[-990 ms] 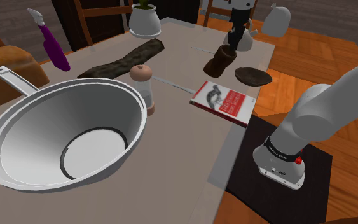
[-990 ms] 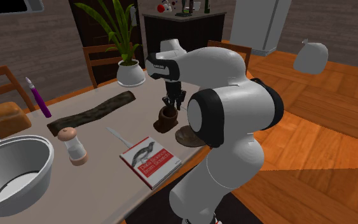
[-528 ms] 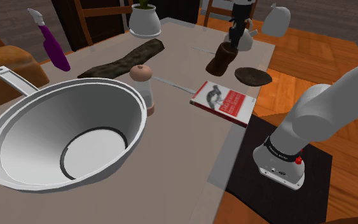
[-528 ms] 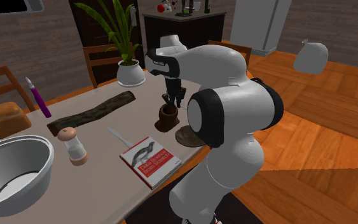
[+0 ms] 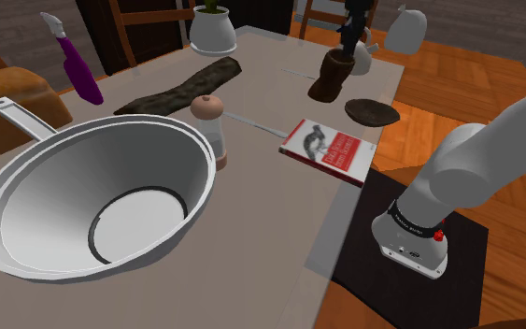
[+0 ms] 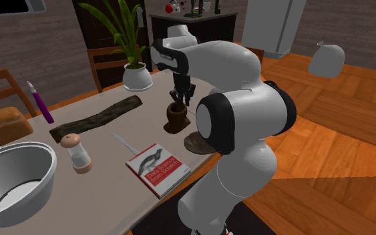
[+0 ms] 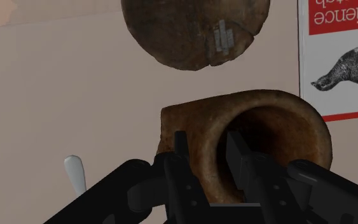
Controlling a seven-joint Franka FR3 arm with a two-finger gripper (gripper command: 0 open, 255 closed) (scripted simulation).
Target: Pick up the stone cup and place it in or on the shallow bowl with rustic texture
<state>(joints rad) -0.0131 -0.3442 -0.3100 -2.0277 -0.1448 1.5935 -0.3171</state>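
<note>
Wrist view, gripper (image 7: pixel 207 145) clasping cup (image 7: pixel 266 107) wall, bowl (image 7: pixel 184 32) cropped

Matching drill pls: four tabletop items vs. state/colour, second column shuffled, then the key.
1 cup
2 shallow bowl
3 book
4 shaker

A lies flat, red-and-white cover
B wall clasped by the gripper
C upright beside the pan
D low and dark, nothing in it

Pairs: 1-B, 2-D, 3-A, 4-C
</note>
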